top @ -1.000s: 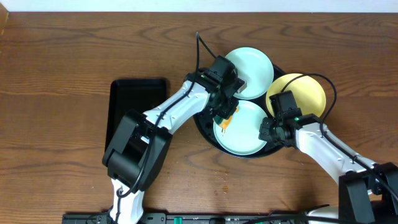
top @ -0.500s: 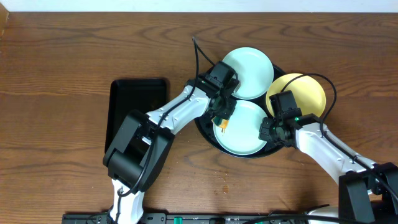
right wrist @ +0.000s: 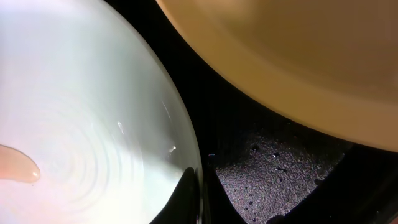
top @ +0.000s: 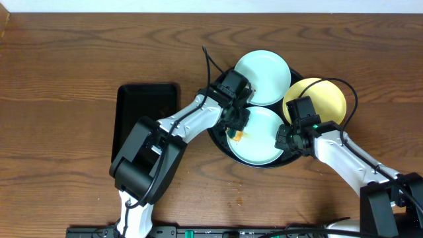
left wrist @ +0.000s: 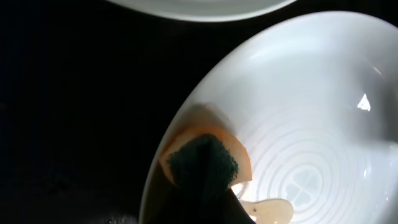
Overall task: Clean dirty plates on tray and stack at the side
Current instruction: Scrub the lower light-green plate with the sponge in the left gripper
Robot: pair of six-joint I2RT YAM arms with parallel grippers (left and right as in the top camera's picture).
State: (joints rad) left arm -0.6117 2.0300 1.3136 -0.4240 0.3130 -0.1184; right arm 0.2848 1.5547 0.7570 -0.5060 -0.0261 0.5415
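Note:
The round black tray point(top: 220, 144) holds three plates. One pale blue-white plate point(top: 263, 77) lies at the back, the pale yellow plate point(top: 317, 99) at the right, and another pale blue-white plate point(top: 259, 140) at the front. My left gripper point(top: 234, 124) is shut on an orange and dark green sponge point(left wrist: 204, 160), pressed on the front plate point(left wrist: 298, 118) at its left rim. A pale brown smear point(left wrist: 268, 210) lies beside the sponge. My right gripper point(top: 285, 140) is shut on the front plate's right rim point(right wrist: 186, 155); the yellow plate point(right wrist: 298, 50) is beside it.
A smaller rectangular black tray point(top: 147, 112) lies on the wooden table left of the round tray. The left arm reaches across between the two. The round tray's speckled black floor point(right wrist: 280, 168) shows between the plates.
My left gripper has shifted a little to the left with the sponge over the front plate. The right arm and the plates have not moved.

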